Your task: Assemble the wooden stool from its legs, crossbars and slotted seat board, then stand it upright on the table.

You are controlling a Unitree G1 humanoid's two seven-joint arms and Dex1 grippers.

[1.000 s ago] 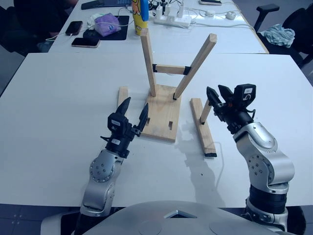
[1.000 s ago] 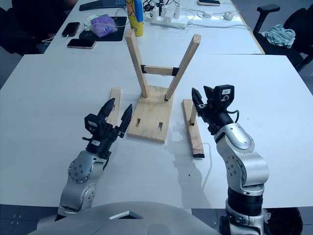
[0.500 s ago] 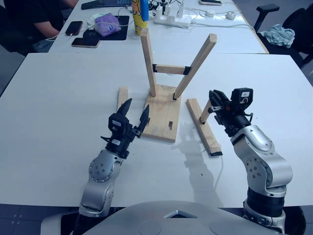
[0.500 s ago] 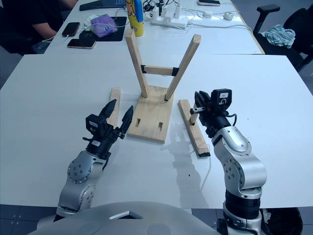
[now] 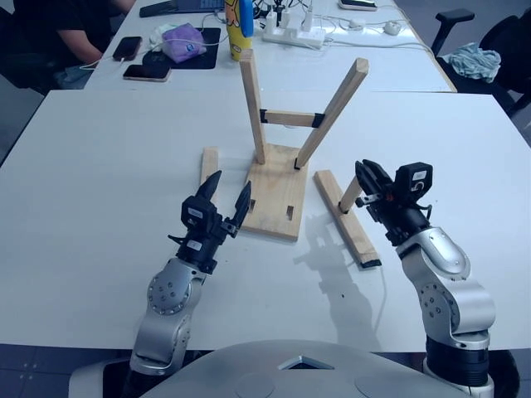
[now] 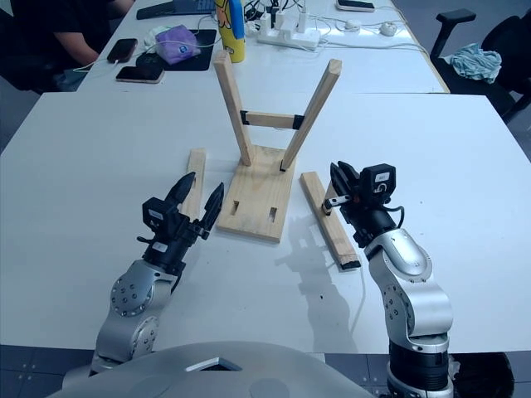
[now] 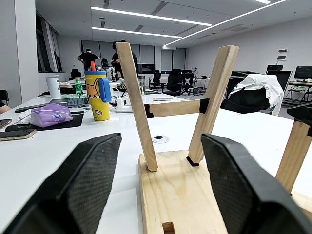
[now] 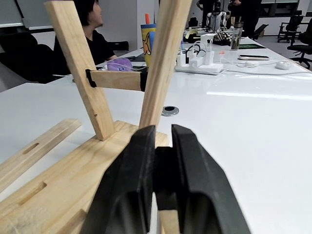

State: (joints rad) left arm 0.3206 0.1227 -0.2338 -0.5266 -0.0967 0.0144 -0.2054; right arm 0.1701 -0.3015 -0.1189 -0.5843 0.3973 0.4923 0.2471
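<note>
Since a second ago the right gripper (image 5: 363, 178) has pulled back a little toward the near side. It drags the loose leg (image 5: 349, 225) along, and that leg has swung. Its far end now sits closer to the seat board (image 5: 274, 199), and its near end points more to the right. The left gripper (image 5: 231, 187) has hardly moved.

The right gripper is pinching the short bar (image 5: 349, 197) that sticks up from the loose leg. That bar makes a good handle, so I think it is held there to steer the leg over to the board. The leg lies flat on the counter (image 5: 99, 166), just right of the board.

The left gripper is spread wide and holds nothing. It hovers at the near left corner of the board, maybe to stop the board from sliding.

The board lies flat in the middle of the counter. Two legs (image 5: 251, 108) stand up at its far end, leaning apart, with a crossbar (image 5: 289, 118) joining them. The two near slots are bare. A spare leg (image 5: 207, 162) lies flat just left of the board. The stool looks about half built.
</note>
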